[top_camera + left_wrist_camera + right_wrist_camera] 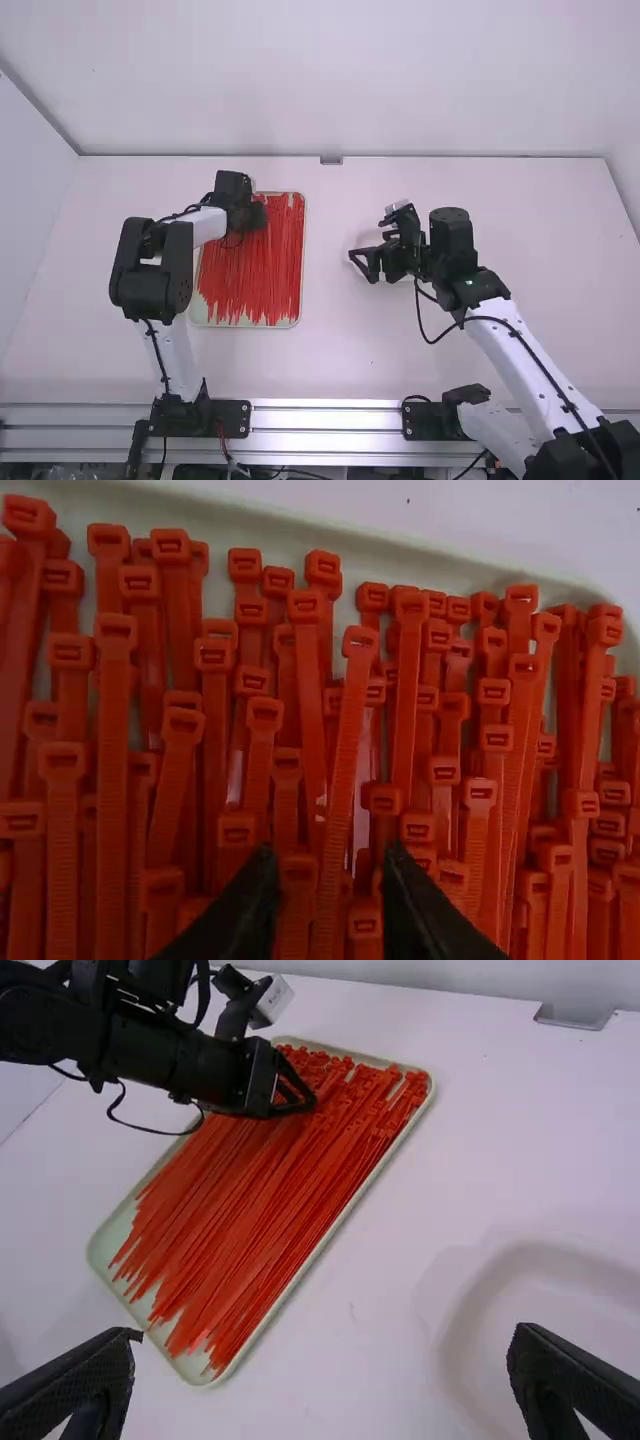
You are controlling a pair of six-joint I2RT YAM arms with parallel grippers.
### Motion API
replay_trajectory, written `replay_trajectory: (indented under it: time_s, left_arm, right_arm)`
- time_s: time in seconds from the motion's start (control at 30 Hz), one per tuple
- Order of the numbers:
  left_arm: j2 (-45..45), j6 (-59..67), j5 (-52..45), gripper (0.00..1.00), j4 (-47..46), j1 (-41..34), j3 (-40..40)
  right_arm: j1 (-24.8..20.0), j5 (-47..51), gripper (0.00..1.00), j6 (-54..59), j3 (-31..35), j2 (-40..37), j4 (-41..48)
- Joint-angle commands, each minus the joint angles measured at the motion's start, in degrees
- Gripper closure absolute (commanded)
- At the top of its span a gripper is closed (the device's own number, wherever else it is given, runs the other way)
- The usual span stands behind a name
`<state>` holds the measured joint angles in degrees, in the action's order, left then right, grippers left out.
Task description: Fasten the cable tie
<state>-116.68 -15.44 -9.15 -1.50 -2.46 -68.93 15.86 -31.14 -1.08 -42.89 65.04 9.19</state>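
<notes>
— What's being hidden?

— The left hand point(255, 213) is covering the tray's point(250, 325) far-left corner, so the heads under it aren't showing from above. In its wrist view the frame is cutting off its fingers point(240, 920). They're standing slightly spread over the pile of red ties point(300, 680).

— And the other?

— The right hand point(365, 262) is hovering near the tray's right rim. It's spread wide and holding nothing. Its wrist view is clipping its fingers too.

— Where are the ties lying?

— All in the tray, packed lengthways, with their heads crowding against the far rim and leaving little room there.

— Any room for moving?

— The surface point(500, 200) is stretching wide to the right of the tray and beyond it. A small grey bracket point(330, 158) is sitting at the far edge, well apart from both hands.
</notes>
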Motion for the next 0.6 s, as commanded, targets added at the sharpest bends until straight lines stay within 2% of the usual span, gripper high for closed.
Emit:
replay_trajectory:
  time_s: [0.0, 0.4, 0.57]
  left_arm:
    - [-0.66, -0.20, 1.27, 0.73, -0.28, 0.22, 0.74]
    - [-0.66, -0.22, 1.27, 0.85, -0.35, 0.20, 0.70]
    - [-0.66, -0.20, 1.27, 0.85, -0.02, 0.22, 0.70]
  right_arm:
    - [-0.13, -0.37, 0.01, 0.04, -2.14, 0.17, 0.00]
    - [-0.13, -0.37, 0.01, 0.04, -2.14, 0.17, 0.00]
    - [-0.13, -0.35, 0.01, 0.04, -2.14, 0.17, 0.00]
